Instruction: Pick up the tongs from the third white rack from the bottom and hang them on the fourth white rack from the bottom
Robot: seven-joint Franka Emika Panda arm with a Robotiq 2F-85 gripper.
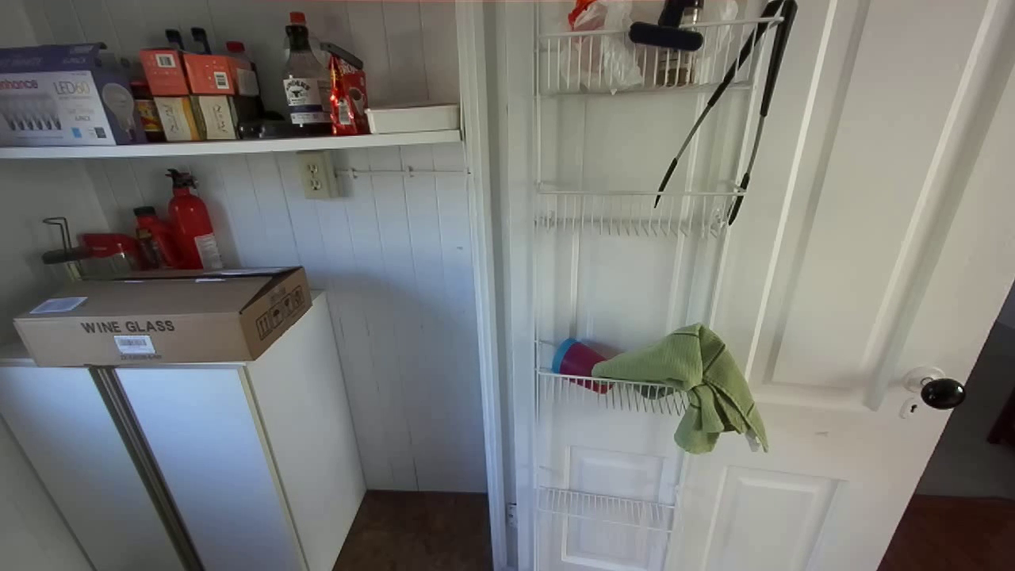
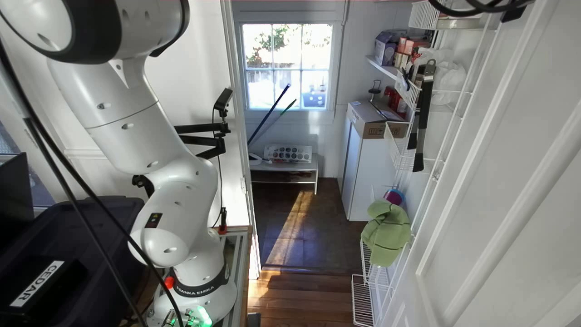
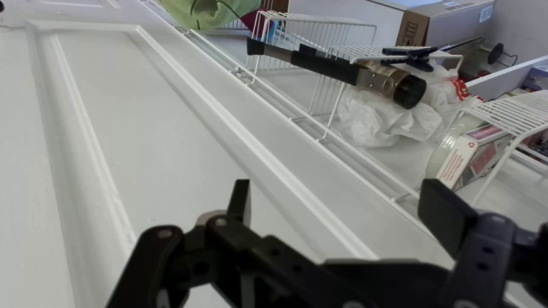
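Note:
The black tongs (image 1: 771,87) hang at one end of the fourth white rack (image 1: 555,65), arms spread, tips down by the third white rack (image 1: 610,210). In an exterior view the tongs (image 2: 425,102) hang beside the fourth rack (image 2: 411,93), with the third rack (image 2: 399,152) below. In the wrist view, my gripper (image 3: 337,192) is open and empty, away from the tongs (image 3: 321,65), with bare door behind its fingers. The third rack (image 3: 317,18) and fourth rack (image 3: 364,50) are farther off. The jaws do not show in the exterior views.
A green towel (image 1: 702,373) and purple cup (image 1: 577,358) sit on the second rack. The fourth rack holds a white plastic bag (image 3: 376,119), a jar (image 3: 394,81) and a dark-handled tool (image 3: 413,57). A higher rack (image 3: 518,111) is near my right finger. The white door (image 1: 848,198) backs the racks.

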